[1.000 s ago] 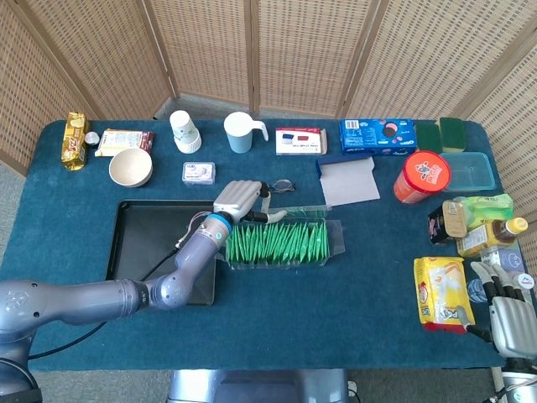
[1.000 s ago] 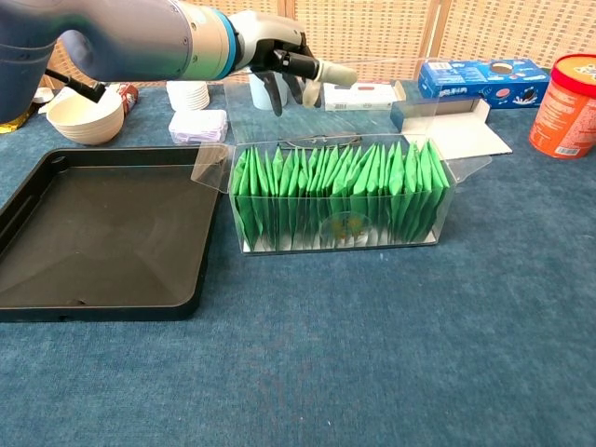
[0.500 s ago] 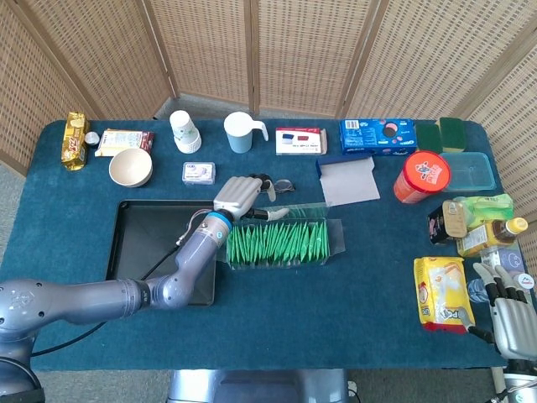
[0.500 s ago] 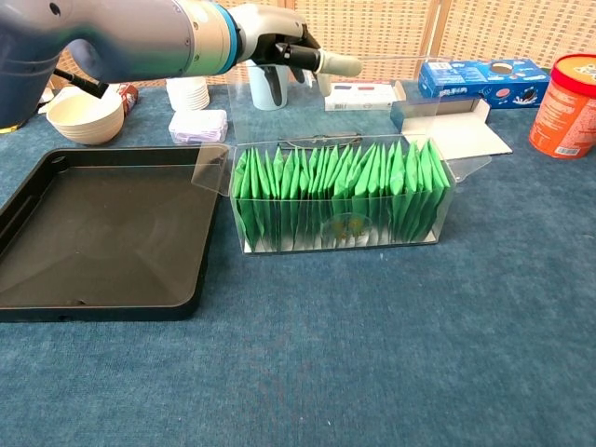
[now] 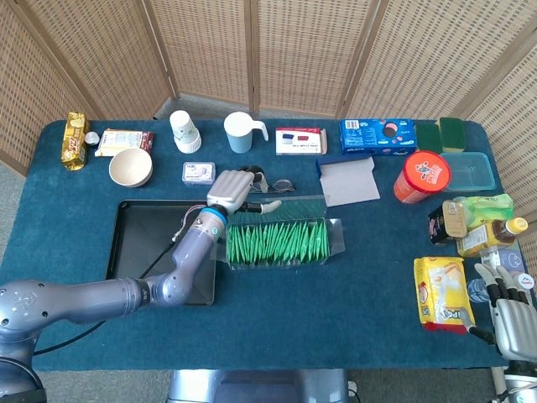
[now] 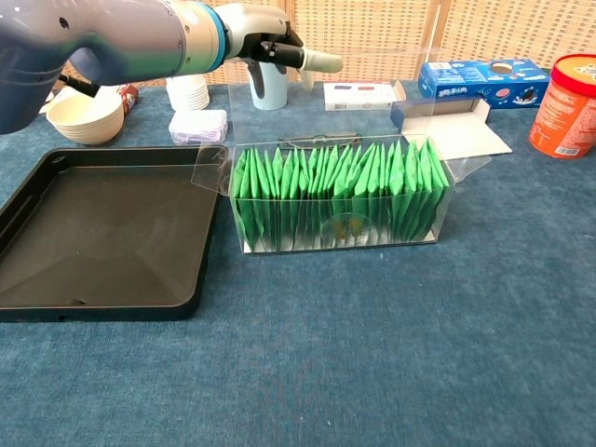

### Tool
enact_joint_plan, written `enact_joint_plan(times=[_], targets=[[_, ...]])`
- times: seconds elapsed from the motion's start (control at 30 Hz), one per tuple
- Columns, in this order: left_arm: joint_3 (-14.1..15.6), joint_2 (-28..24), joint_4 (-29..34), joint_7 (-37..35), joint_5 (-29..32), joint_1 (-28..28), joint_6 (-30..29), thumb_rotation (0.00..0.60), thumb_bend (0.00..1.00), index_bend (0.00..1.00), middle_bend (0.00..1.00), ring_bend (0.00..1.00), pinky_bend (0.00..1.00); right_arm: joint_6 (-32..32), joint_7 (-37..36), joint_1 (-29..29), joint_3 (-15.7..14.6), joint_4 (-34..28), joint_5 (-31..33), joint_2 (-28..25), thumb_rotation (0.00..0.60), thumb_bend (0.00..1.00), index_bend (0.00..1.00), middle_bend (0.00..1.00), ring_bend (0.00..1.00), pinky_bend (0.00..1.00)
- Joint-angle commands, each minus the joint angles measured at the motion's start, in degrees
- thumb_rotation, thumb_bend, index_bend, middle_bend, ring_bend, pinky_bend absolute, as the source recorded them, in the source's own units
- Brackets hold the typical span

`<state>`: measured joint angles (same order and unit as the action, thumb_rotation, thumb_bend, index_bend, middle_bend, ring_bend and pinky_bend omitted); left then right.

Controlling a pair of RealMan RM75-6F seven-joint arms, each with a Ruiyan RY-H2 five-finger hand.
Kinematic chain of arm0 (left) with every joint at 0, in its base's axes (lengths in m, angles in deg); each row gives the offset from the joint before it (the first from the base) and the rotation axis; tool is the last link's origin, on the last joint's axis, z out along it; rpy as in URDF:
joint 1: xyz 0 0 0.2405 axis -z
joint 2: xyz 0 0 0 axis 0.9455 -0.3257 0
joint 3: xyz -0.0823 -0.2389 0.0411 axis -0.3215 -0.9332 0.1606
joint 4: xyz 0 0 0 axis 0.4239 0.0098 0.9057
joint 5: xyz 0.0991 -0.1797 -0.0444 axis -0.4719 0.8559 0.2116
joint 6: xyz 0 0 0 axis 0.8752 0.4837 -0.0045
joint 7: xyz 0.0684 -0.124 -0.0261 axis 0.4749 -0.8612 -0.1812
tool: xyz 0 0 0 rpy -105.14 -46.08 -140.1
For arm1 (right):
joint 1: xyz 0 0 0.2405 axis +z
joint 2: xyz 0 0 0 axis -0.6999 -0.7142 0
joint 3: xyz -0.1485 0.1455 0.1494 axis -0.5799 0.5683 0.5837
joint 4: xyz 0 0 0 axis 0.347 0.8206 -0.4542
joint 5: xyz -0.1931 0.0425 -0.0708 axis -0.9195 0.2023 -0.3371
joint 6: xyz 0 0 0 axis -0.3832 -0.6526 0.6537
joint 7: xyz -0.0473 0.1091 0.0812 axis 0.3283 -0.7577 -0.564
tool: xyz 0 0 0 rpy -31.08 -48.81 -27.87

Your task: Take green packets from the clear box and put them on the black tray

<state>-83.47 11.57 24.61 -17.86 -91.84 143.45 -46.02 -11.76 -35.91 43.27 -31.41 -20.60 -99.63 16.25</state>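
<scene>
The clear box (image 5: 334, 238) (image 6: 445, 191) lies mid-table, packed with a row of upright green packets (image 5: 277, 243) (image 6: 340, 191), its lid flaps folded out. To its left sits the black tray (image 5: 143, 243) (image 6: 93, 233), with nothing in it. My left hand (image 5: 233, 191) (image 6: 270, 47) hovers above and behind the box's left end. It holds nothing, and its thumb points right, apart from the fingers. My right hand (image 5: 508, 315) hovers at the table's near right corner, fingers apart and empty, far from the box.
Behind the box are a white napkin pack (image 6: 197, 124), a cream bowl (image 5: 131, 167), cups (image 5: 240, 132), a blue cookie box (image 5: 377, 135) and a red canister (image 5: 422, 176). A yellow packet (image 5: 440, 292) and bottles (image 5: 482, 227) crowd the right edge.
My left hand has drawn back to the left, away from the top of the packets, still empty. The right hand has hardly moved.
</scene>
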Motion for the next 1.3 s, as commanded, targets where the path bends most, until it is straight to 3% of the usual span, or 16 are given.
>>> enact_joint_plan(times=[0.03,0.17,0.27,0.33,0.47,0.57,0.9,1.1,1.3], targets=[[0.00,0.36,-0.43,0.50,-0.12,0.02,-0.83,0.181,0.16,0.38,0.18,0.16,0.35,-0.13,0.08,-0.07,0.01,-0.11,-0.04,0.03,0.562,0.36,0.11,0.15,0.07,0.15],[-0.19,1.15,-0.97,0.88,-1.44,-0.32,-3.30,0.181,0.16,0.38,0.18,0.15,0.35,-0.24,0.16,-0.13,0.01,-0.23,-0.08,-0.05,0.562,0.36,0.11,0.15,0.07,0.15],[0.21,1.72,-1.59,2.60,-1.40,-0.26,-4.86,0.216,0.16,0.38,0.18,0.14,0.35,-0.24,0.11,-0.16,-0.01,-0.26,-0.11,-0.08,0.561,0.36,0.11,0.15,0.07,0.15],[0.76,2.07,-2.05,4.64,-0.93,0.01,-5.87,0.289,0.16,0.37,0.16,0.12,0.35,-0.29,0.09,-0.18,0.00,-0.30,-0.13,-0.11,0.561,0.36,0.11,0.15,0.07,0.15],[1.97,2.79,-2.96,9.32,0.22,0.68,-7.92,0.494,0.16,0.32,0.11,0.06,0.35,-0.42,0.02,-0.26,-0.03,-0.30,-0.21,-0.09,0.562,0.36,0.11,0.15,0.07,0.15],[3.56,3.50,-3.85,14.56,1.33,1.43,-9.34,0.553,0.16,0.27,0.08,0.02,0.33,-0.52,-0.03,-0.37,-0.09,-0.31,-0.25,-0.08,0.563,0.36,0.11,0.15,0.07,0.15],[4.55,5.07,-4.95,19.40,0.26,0.85,-10.60,0.576,0.16,0.14,0.04,0.00,0.32,-1.15,0.16,-0.77,-0.18,-0.70,-0.46,-0.29,0.561,0.36,0.10,0.15,0.07,0.15],[5.03,1.41,1.33,12.21,-13.30,-2.80,-13.25,0.577,0.16,0.13,0.04,0.00,0.30,-1.20,0.04,-0.81,-0.14,-0.70,-0.53,-0.37,0.562,0.36,0.10,0.15,0.07,0.15],[6.91,-4.99,8.56,3.27,-26.78,-6.14,-10.40,0.597,0.16,0.14,0.04,0.00,0.26,-1.07,-0.26,-0.77,-0.12,-0.34,-0.56,-0.09,0.561,0.36,0.10,0.15,0.07,0.15]])
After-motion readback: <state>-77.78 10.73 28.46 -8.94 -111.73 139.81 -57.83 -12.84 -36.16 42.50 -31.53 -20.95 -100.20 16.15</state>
